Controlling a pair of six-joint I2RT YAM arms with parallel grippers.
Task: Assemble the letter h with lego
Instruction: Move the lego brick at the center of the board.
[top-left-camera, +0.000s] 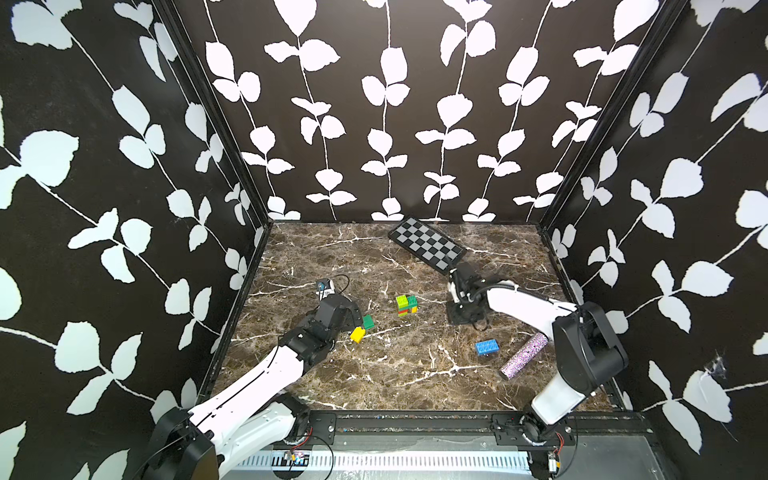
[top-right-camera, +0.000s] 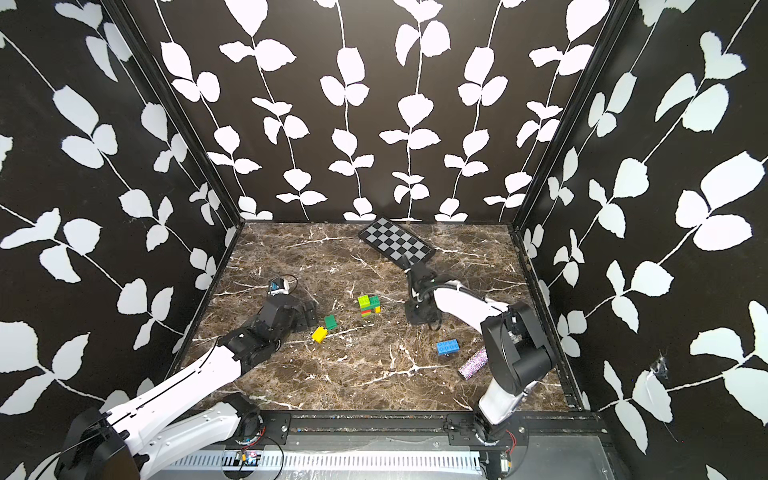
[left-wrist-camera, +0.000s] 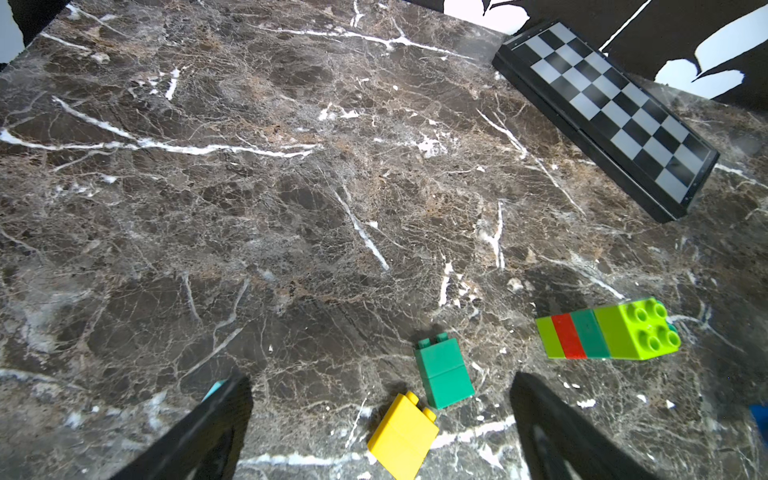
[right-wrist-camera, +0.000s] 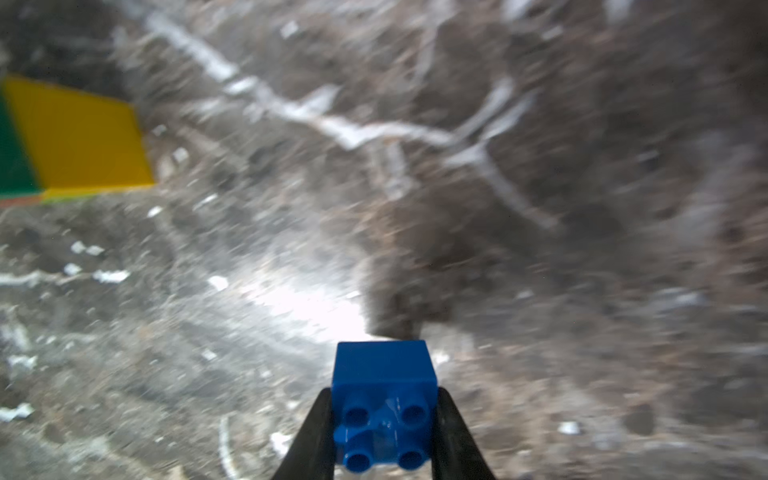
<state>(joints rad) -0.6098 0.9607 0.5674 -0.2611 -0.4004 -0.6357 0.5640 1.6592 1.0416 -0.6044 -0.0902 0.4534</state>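
Joined stack (top-left-camera: 406, 305) of lime, red, dark green and yellow lego stands upright near the middle of the marble table (top-left-camera: 374, 374), seen in both top views and free of both arms. To its right, the right gripper (right-wrist-camera: 385, 395) is clamped on a small blue brick (right-wrist-camera: 384, 407), one finger on each side face and the studs facing the wrist camera. Whether this brick touches the table cannot be told, as the view is blurred. To the left of the stack, a dark green brick (left-wrist-camera: 444, 372) and a yellow brick (left-wrist-camera: 402, 436) lie on their sides just beside one another. The left gripper (left-wrist-camera: 379, 378) is high over them, fingers spread wide and holding nothing. A long blue brick (top-left-camera: 487, 347) lies loose nearer the front right, near a glittery purple cylinder (top-left-camera: 524, 355). A checkered board (top-left-camera: 428, 244) lies at the rear.
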